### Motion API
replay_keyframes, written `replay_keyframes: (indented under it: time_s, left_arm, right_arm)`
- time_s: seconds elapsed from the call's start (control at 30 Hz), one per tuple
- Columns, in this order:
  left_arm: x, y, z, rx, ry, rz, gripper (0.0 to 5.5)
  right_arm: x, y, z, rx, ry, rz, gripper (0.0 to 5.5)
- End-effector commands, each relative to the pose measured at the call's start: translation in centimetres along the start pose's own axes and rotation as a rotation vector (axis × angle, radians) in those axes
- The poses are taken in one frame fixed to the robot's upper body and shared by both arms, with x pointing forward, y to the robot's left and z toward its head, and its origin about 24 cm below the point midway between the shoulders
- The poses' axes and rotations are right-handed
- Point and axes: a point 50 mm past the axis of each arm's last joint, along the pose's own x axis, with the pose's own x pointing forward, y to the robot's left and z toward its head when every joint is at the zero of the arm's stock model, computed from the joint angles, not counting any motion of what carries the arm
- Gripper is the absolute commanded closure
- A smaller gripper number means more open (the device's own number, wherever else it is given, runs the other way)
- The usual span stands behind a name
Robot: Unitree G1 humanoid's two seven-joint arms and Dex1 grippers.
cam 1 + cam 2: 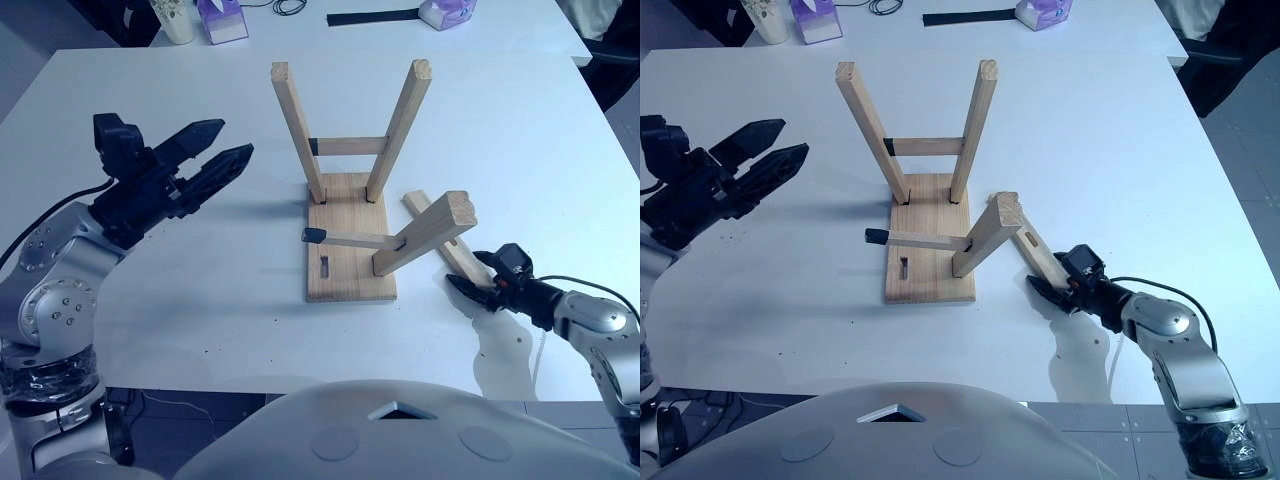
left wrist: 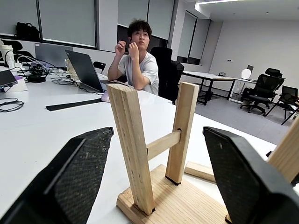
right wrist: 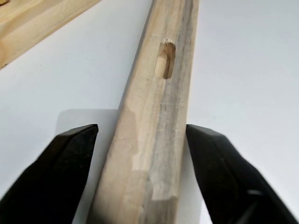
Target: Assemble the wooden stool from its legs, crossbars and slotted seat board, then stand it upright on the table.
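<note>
Wooden leg [image 3: 154,116] lies between right tool's [image 1: 470,288] parted fingers [image 3: 70,163]; left tool [image 1: 232,140] gapes wide, apart from seat board [image 1: 350,285].

head stereo pair: high, facing forward and down over the white table [image 1: 200,300], both eyes sharing the seat board [image 1: 350,285] | left wrist: low, level, near the upright legs [image 2: 135,149] | right wrist: very close on a loose leg [image 3: 154,116], probably from above
</note>
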Motion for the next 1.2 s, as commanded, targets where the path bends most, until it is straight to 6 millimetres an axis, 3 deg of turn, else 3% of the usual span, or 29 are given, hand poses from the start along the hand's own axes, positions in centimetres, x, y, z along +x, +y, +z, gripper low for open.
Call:
replay_keyframes:
  time_s: [0.03, 0.13, 0.4, 0.57, 0.73, 0.87, 0.97, 1.2]
  left_arm:
    - [-0.1, 0.7, 1.3, 0.011, -0.039, 0.030, 1.95]
    - [0.0, 0.9, 1.6, 0.013, -0.056, 0.043, 1.95]
    - [1.0, 1.4, 3.2, 0.026, -0.132, 0.065, 1.95]
    - [3.8, 0.5, 4.6, 0.060, -0.139, -0.005, 1.95]
    - [7.3, -0.8, 5.2, 0.078, -0.131, -0.132, 1.95]
    - [9.9, -1.9, 5.8, 0.049, -0.161, -0.245, 1.95]
    - [11.1, -3.0, 6.4, 0.003, -0.198, -0.376, 1.95]
    - [12.2, -5.0, 6.9, -0.055, -0.248, -0.584, 1.95]
  right_arm:
    - [-0.3, -0.7, -0.7, -0.009, 0.049, -0.029, 2.90]
    - [-0.3, -1.0, -0.4, -0.018, 0.038, -0.033, 3.39]
    - [0.3, -2.4, 2.3, -0.046, -0.075, -0.056, 3.43]
    - [-0.7, -5.8, 7.4, -0.081, -0.322, -0.096, 3.43]
    - [-3.3, -6.8, 14.1, -0.065, -0.652, 0.002, 3.43]
    - [-5.1, -6.0, 19.1, -0.086, -0.834, 0.210, 3.43]
    - [-5.1, -5.4, 21.5, -0.108, -0.889, 0.345, 3.43]
    - [-4.3, -3.2, 23.1, -0.141, -0.836, 0.668, 3.43]
